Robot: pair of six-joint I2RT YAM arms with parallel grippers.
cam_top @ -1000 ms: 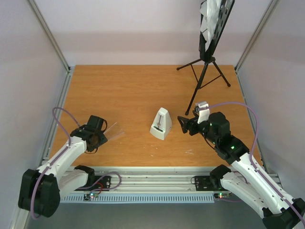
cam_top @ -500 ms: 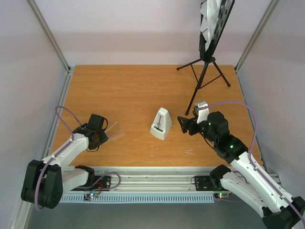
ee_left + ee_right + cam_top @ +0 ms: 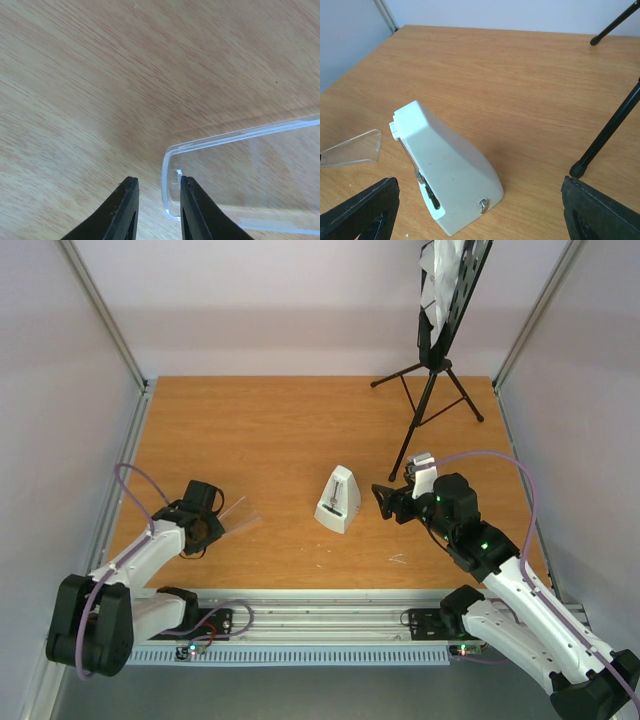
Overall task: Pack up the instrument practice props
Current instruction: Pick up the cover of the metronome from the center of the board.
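The white metronome (image 3: pixel 339 499) stands uncovered at mid-table, also seen close in the right wrist view (image 3: pixel 445 165). My right gripper (image 3: pixel 381 500) is open just to its right, its fingers wide apart and raised well above the table, pointing towards it. The metronome's clear cover (image 3: pixel 240 515) lies flat at the left. My left gripper (image 3: pixel 218 524) is at its near end. In the left wrist view its jaws (image 3: pixel 156 187) stand narrowly apart, with the cover's rounded edge (image 3: pixel 167 170) in the gap; the left finger is clear of it. The black music stand (image 3: pixel 430 390) holds white sheet-music pages (image 3: pixel 442 275) at back right.
The stand's tripod legs (image 3: pixel 610 127) spread over the back right of the table, one foot close to my right gripper. Metal frame posts (image 3: pixel 100 310) and white walls enclose the table on three sides.
The left gripper's jaws have narrowed around the end of the clear cover, and the left arm has shifted slightly. The right arm and metronome have not moved.
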